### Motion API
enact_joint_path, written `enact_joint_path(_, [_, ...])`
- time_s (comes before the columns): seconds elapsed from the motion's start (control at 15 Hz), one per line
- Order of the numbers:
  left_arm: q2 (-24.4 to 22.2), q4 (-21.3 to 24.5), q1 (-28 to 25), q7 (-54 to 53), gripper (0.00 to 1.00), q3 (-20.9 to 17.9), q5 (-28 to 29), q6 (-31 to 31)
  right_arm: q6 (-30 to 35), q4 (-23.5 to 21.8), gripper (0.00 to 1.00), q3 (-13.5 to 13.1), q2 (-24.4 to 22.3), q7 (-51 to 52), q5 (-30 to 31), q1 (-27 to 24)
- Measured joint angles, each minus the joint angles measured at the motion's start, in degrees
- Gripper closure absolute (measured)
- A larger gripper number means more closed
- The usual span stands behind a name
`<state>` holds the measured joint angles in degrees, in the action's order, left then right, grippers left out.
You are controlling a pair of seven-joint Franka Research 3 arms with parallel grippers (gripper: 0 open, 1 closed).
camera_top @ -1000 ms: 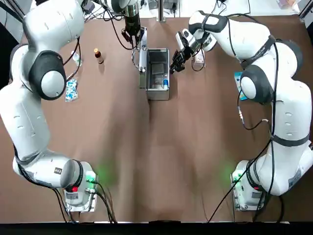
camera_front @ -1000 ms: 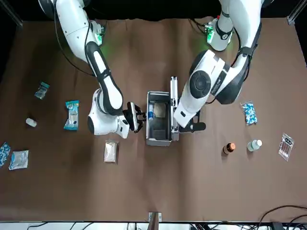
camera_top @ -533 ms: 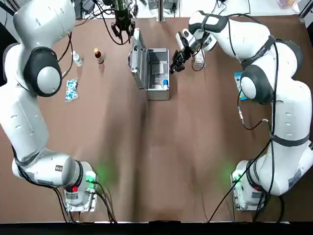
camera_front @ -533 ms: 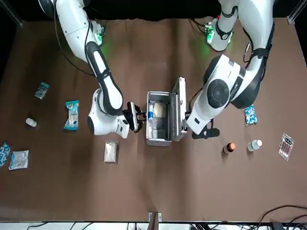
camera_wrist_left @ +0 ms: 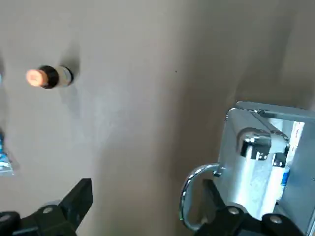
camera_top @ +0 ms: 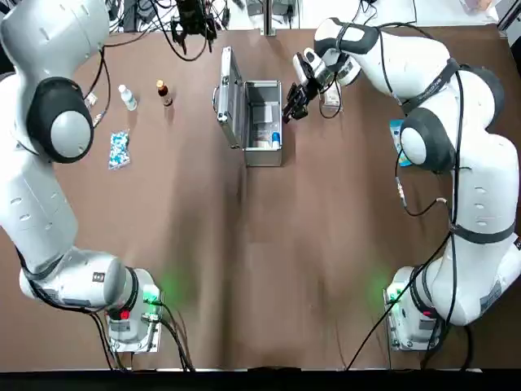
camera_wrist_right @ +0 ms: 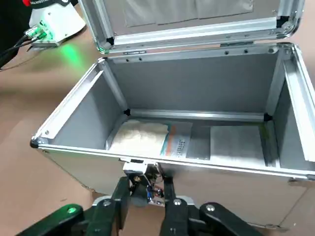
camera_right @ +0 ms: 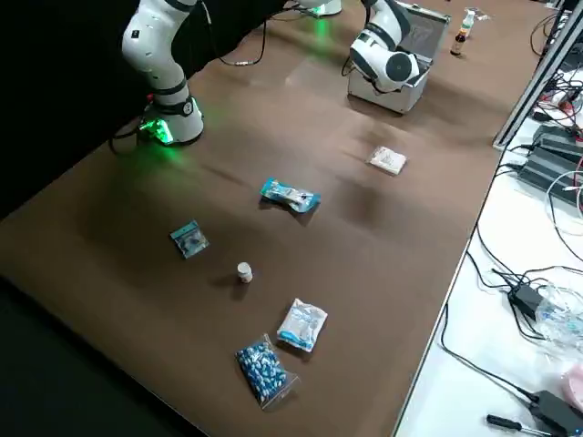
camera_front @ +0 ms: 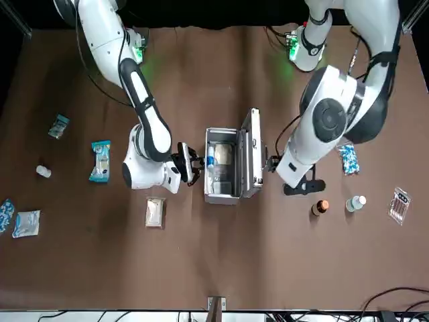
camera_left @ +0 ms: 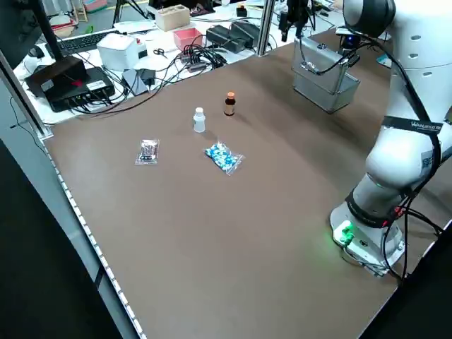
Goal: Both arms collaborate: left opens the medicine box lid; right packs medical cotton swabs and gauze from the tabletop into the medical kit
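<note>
Aluminium medical kit (camera_front: 222, 194) open, between the grippers.
Left gripper (camera_wrist_left: 147, 196): spread wide, empty. Right gripper (camera_wrist_right: 147, 189): parted around the latch (camera_wrist_right: 142, 169), grip unclear; rightward, swab packet (camera_right: 290, 196), likely light, crinkly; beyond, gauze packet (camera_right: 388, 160), probably soft. Pinch both mid-body.

Soft overhead light w/ faint shadows

Top and front views face opposite ways over one tabletop (camera_top: 277, 269); raised side views look diagonally down.
</note>
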<state>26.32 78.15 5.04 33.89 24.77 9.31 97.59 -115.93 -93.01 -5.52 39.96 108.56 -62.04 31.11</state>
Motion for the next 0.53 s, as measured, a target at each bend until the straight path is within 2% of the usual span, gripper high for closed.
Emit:
enact_joint_path(0.33, [-5.39,-0.1,-5.61,-9.4,0.01,-0.03,0.01,-4.71,0.2,-0.01,0.64,0.0,0.0,0.14,0.0,-0.04])
enact_joint_path(0.47, [-6.53,-0.1,-7.06,-11.2,0.01,-0.02,0.01,-5.55,1.22,-0.27,0.49,0.01,0.0,0.25,0.04,-0.19])
enact_joint_path(0.53, [-6.96,-0.1,-7.63,-11.53,0.01,-0.01,0.01,-5.66,1.45,-0.34,0.46,0.03,0.0,0.44,0.03,-0.32])
